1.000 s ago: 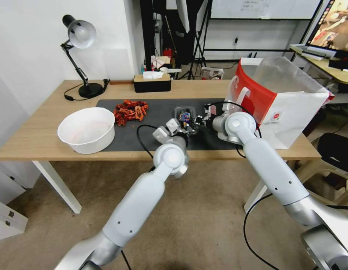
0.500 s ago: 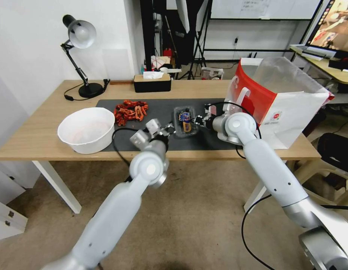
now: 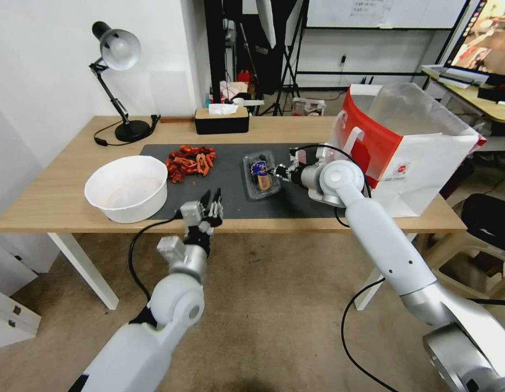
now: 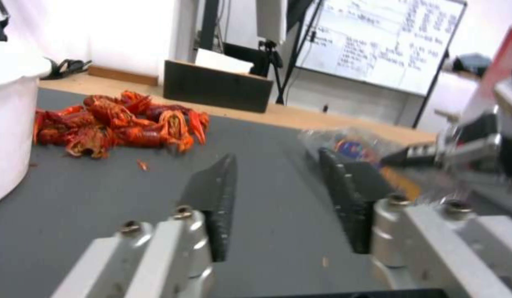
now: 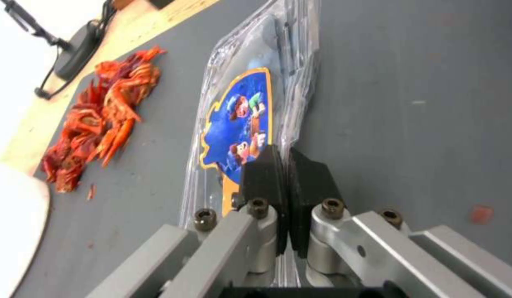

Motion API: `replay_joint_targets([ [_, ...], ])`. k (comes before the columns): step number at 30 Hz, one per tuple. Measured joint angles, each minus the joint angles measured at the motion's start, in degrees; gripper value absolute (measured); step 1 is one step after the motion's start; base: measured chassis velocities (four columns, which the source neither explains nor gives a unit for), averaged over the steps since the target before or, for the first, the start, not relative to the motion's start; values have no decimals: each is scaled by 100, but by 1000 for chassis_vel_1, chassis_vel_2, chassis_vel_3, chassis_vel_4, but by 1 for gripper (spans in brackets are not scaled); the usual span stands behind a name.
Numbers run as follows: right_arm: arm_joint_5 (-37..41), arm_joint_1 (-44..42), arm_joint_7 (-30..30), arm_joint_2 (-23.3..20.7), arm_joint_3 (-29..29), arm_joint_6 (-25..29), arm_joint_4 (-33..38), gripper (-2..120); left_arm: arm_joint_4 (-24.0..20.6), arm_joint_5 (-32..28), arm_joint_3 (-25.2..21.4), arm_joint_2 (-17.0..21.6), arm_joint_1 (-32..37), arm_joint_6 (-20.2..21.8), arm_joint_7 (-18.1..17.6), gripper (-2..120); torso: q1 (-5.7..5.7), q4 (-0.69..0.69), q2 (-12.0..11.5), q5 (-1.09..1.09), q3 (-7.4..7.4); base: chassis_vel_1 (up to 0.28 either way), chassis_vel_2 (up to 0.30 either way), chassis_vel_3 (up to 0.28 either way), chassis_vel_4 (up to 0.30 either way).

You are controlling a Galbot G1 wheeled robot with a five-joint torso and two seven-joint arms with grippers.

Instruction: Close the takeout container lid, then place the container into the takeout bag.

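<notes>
The takeout container (image 3: 260,175) is a small clear clamshell on the black mat, and its lid (image 5: 242,120), with a blue and orange sticker, lies folded down over it. My right gripper (image 5: 286,162) is shut on the container's near rim and reaches it from the bag side (image 3: 278,173). Whether the box rests on the mat or hangs just above it I cannot tell. My left gripper (image 3: 211,200) stands open over the mat's front edge, well clear of the container (image 4: 352,145), with nothing between its fingers (image 4: 220,194). The takeout bag (image 3: 413,147) stands open at the table's right end.
A big white bowl (image 3: 126,188) sits at the mat's left, with a pile of red crayfish (image 3: 189,161) to its right. A desk lamp (image 3: 119,81) and a tissue box (image 3: 220,120) stand along the back of the table (image 3: 56,201).
My left arm has drawn back from the container to the table's front edge. The right gripper stays shut on the container, which has shifted slightly left.
</notes>
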Motion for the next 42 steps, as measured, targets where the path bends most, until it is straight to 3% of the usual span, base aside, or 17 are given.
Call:
replay_joint_targets([
  [6, 95, -94, -16, -16, 141, 3, 93, 0, -9, 665, -160, 144, 606, -333, -9, 69, 0, 10, 0, 1, 0, 0, 0, 0, 0],
  [7, 95, -94, -16, -16, 141, 3, 93, 0, -9, 665, -160, 144, 606, -333, -9, 69, 0, 10, 0, 1, 0, 0, 0, 0, 0],
  [10, 156, -172, -22, -68, 269, 4, 153, 0, -43, 913, -212, 90, 933, -382, -27, 83, 0, 3, 0, 0, 0, 0, 0, 0, 0],
  [14, 196, -196, -102, -75, 315, 37, 184, 0, -81, 1204, -263, -49, 1241, -403, -103, 97, 0, 7, 0, 1, 0, 0, 0, 0, 0],
  [21, 165, -321, -339, -159, 360, 178, 453, 0, -137, 1429, -291, -239, 1528, -421, -242, 100, 0, 7, 0, 2, 1, 0, 0, 0, 0],
  [24, 4, -422, -774, -286, 403, 418, 772, 0, -137, 1483, -325, -301, 1608, -454, -251, 100, 0, 5, 0, 2, 1, 0, 0, 0, 0],
  [26, -197, -456, -1234, -421, 436, 856, 1084, 0, -122, 1511, -367, -312, 1624, -492, -253, 100, 0, 6, 0, 1, 1, 0, 0, 0, 0],
  [28, -335, -456, -1349, -461, 436, 1039, 1165, 0, -120, 1517, -377, -316, 1625, -496, -253, 100, 0, 6, 0, 1, 1, 0, 0, 0, 0],
  [30, -658, -403, -1506, -569, 454, 1575, 1387, 0, -109, 1540, -389, -336, 1635, -509, -252, 100, 0, 5, 0, 2, 1, 0, 0, 0, 0],
  [37, -892, 0, -1259, -833, 743, 2393, 1705, 0, -65, 1625, -386, -409, 1708, -551, -248, 100, 1, 7, 0, 2, 1, 0, 0, 0, 0],
  [42, -1540, 287, -1095, -1341, 1001, 2761, 1759, 0, -43, 1631, -374, -447, 1721, -552, -245, 100, 2, 6, 0, 2, 1, 0, 0, 0, 0],
])
